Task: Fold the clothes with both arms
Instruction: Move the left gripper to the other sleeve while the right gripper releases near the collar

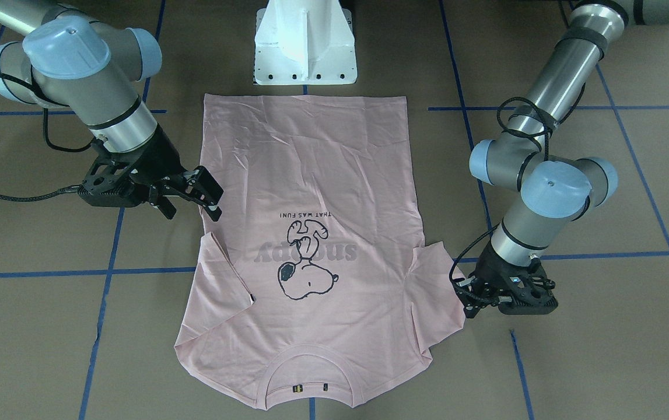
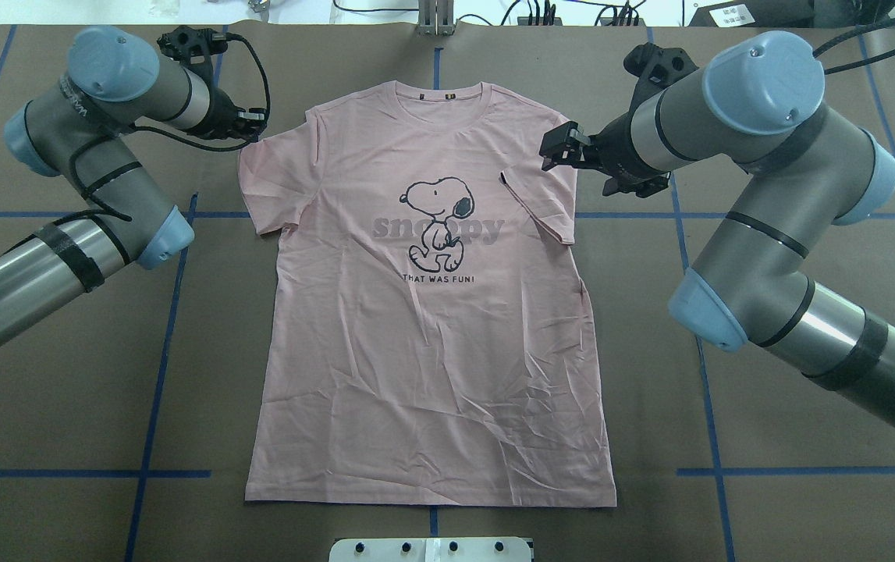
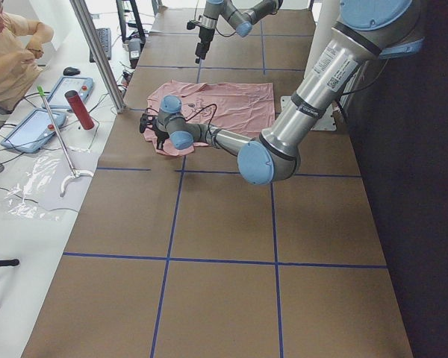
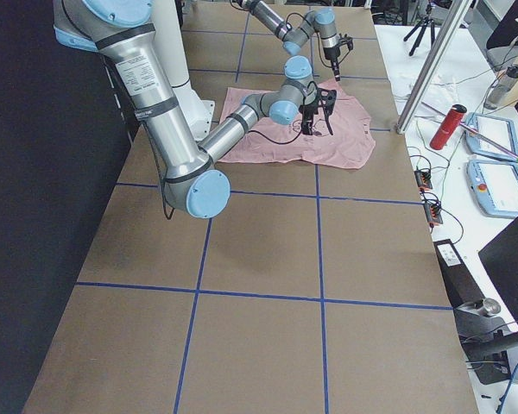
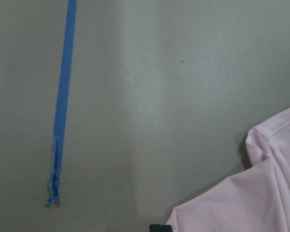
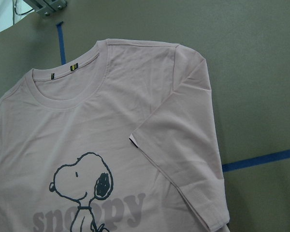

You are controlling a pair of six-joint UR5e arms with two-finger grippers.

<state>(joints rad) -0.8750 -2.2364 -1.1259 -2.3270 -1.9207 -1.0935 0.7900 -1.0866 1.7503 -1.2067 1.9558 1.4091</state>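
Observation:
The pale pink T-shirt lies flat, print up, neck at the far edge; it also shows in the front view. Its sleeve on my right is folded inward over the chest. My right gripper hovers open and empty above that sleeve and shows in the overhead view. My left gripper is down at table level at the outer edge of the other sleeve, apparently shut on its hem. One black fingertip shows against the pink cloth.
The white pedestal base stands just behind the shirt's hem. Blue tape lines cross the brown table. A side bench past the far edge holds tablets and a red bottle, with a metal post and an operator there.

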